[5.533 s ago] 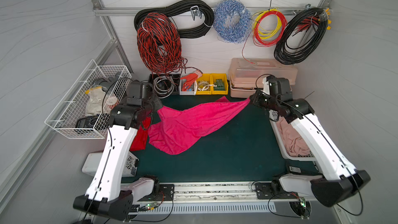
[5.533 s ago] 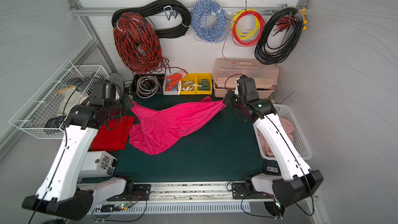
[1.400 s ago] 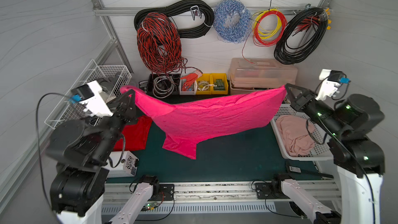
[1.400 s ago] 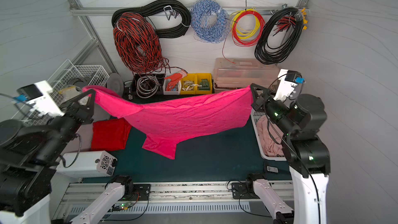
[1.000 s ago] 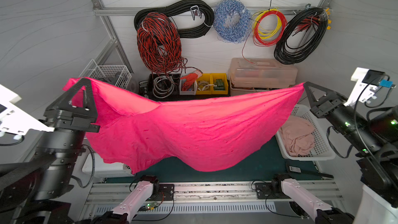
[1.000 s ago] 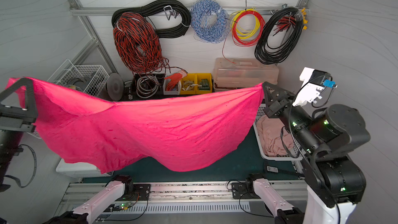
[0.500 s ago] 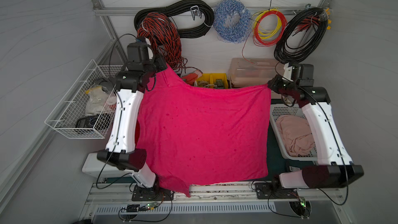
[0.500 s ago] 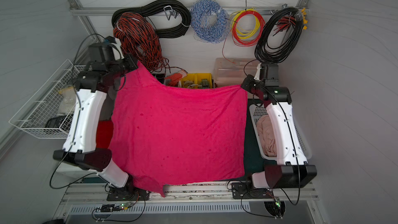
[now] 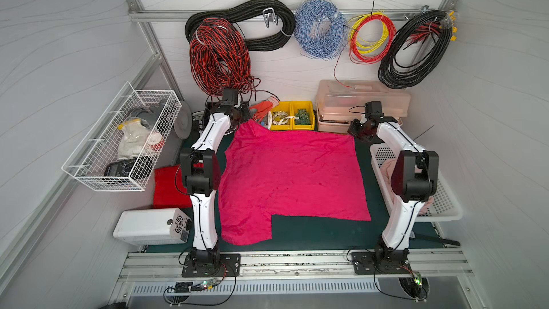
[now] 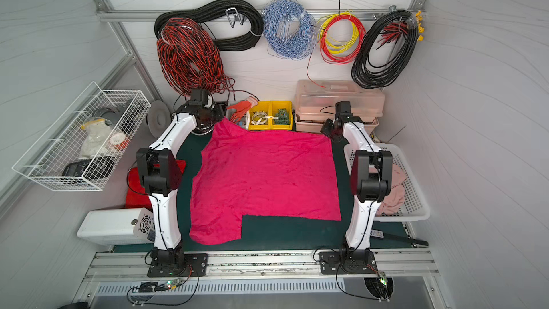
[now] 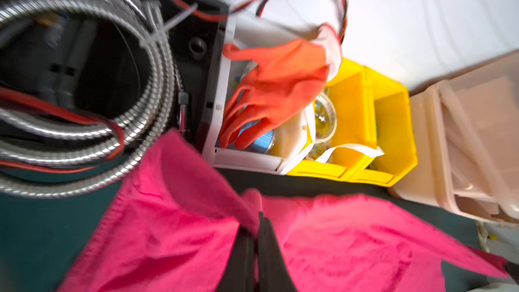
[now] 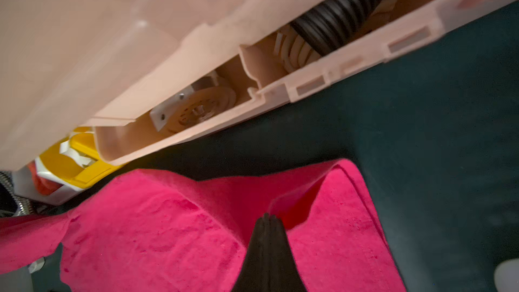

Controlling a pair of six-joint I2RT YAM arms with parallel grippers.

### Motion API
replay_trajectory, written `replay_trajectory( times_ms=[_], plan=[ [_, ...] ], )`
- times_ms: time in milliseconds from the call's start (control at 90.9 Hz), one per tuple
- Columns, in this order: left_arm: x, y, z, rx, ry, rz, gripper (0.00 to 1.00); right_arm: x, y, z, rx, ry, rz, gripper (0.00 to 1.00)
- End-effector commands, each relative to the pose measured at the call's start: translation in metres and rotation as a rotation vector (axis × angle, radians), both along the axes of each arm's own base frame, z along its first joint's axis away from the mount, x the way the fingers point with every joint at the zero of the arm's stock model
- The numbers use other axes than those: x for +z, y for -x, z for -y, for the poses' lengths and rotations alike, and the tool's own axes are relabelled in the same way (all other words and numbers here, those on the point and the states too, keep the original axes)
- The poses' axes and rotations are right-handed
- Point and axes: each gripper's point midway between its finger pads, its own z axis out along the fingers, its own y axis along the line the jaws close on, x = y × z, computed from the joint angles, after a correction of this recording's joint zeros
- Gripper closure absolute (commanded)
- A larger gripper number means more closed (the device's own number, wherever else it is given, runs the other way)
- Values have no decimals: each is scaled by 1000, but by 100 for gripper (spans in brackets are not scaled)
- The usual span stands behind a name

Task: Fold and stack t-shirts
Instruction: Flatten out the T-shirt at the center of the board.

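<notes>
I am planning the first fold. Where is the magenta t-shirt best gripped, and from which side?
Probably at its two far corners, from above, pinching the edge: the magenta t-shirt lies spread flat on the mat, so only edges give cloth to pinch. The left tool and right tool are shut on those corners.

In both top views 5 cable coils hang from a rail (image 9: 160, 16) across the upper frame: a red-black coil (image 9: 205, 65), black corrugated conduit (image 9: 283, 32), a blue-white coil (image 9: 309, 43), red and yellow loops (image 9: 370, 58) and a black bundle (image 9: 390, 74). At middle left, a white wire basket (image 9: 162, 120) holds white knitted gloves (image 9: 132, 141) and a dark meter (image 9: 118, 169). Below the coils sit an orange-red glove (image 9: 263, 108), 2 yellow bins (image 9: 292, 115) and a translucent lidded box (image 9: 362, 99). A white perforated tray (image 9: 442, 200) lies at right, and a white fan-vented unit (image 9: 148, 227) at lower left. The left wrist view shows the glove draped over a white bin (image 11: 244, 160) beside a coiled metal hose (image 11: 157, 85).
</notes>
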Motion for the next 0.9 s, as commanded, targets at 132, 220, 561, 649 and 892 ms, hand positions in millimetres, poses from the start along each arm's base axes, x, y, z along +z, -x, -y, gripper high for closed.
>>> replay_trajectory(
  times_ms=[132, 220, 561, 649, 892],
  plan=[
    [11, -10, 0, -27, -3, 80, 100, 2, -18, 0, 4, -2, 37, 100],
    [6, -4, 0, -28, -5, 65, 100, -5, -20, -2, 13, -14, 17, 100],
    [13, 23, -9, 11, -31, 2, 100, 0, -11, 4, 5, -2, -7, 100],
    [13, 41, -19, 56, -53, -37, 100, -7, 0, 11, -12, 6, -44, 100],
    [-1, 103, -36, 120, -59, -145, 100, -16, 34, 24, -45, -9, -85, 100]
  ],
)
